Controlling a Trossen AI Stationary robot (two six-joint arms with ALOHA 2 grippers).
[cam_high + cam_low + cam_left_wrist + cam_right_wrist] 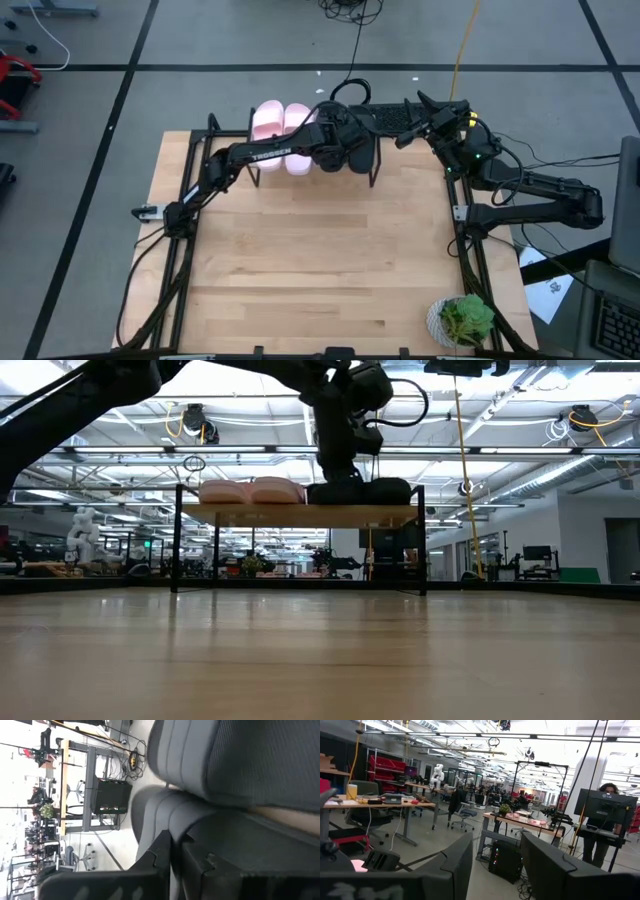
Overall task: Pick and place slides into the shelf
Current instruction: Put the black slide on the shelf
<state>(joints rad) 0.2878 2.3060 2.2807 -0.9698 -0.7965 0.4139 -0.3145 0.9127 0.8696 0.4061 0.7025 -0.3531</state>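
The shelf (300, 515) stands at the table's far edge, and all the slides rest on its plank top by their soles. The pale pink pair (280, 125) (250, 491) lies at its left end. To the pair's right lie two black slides (335, 491) (387, 490), side by side. My left gripper (335, 135) (174, 855) reaches over the shelf and is shut on the black slide next to the pink pair (165, 815). My right gripper (425, 105) (497, 865) hangs raised at the far right, open, with nothing between its fingers. My left gripper has its two fingers closed together at the strap (167, 827) of the black slide next to the pink pair. They slant down from the table's left. The fingertips hide the contact itself. The slide lies level with its sole on the shelf top.
A small potted plant (462, 322) stands at the table's near right corner. The bare wooden tabletop (320, 260) stretches in front of the shelf. Beyond the table, a person (607, 820) stands at a desk in the room.
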